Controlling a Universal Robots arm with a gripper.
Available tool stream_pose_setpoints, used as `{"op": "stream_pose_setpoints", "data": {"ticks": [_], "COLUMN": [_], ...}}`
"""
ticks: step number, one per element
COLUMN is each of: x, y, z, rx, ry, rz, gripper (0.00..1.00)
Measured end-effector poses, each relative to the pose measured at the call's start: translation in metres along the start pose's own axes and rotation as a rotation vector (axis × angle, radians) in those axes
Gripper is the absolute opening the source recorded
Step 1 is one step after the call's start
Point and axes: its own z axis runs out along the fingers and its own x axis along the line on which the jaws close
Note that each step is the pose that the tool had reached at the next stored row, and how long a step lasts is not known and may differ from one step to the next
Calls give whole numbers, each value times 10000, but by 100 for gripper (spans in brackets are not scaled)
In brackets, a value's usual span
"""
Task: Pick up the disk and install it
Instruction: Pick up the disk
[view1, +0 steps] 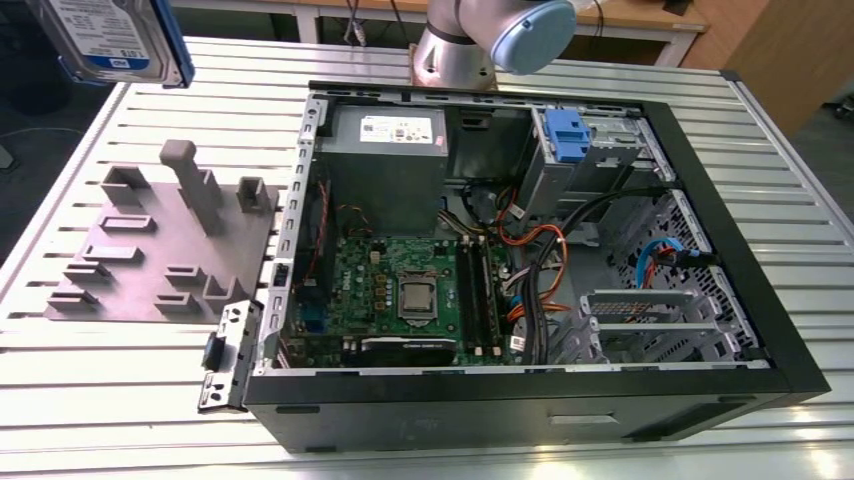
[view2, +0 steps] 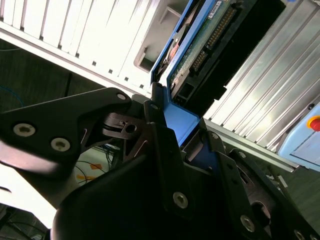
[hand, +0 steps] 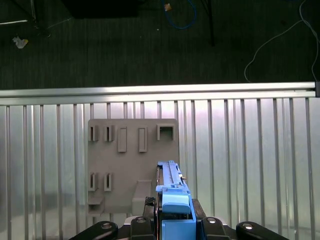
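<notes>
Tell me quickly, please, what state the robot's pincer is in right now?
The pincer is shut on the flat silver hard drive, gripping it by its blue plastic carrier frame.

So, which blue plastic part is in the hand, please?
The blue-framed silver hard drive, clamped in the hand; the blue plastic latch sits inside the black computer case.

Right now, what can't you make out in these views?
The disk: exterior view, the picture's top edge cuts off its upper part.
Its label face: first wrist view sees it edge-on.
Where the gripper clamps the disk: second wrist view, the gripper's own body covers most of it.
Drive cage in the case: exterior view, cables and metalwork hide whether a slot is free.
</notes>
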Motion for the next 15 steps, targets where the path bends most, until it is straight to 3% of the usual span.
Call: {"op": "stream_pose_setpoints", "data": {"ticks": [15], "x": [-2], "y": [-50], "z": [-1], "rx": [-1], "ry": [0], "rz": [0], "gripper": [37]}}
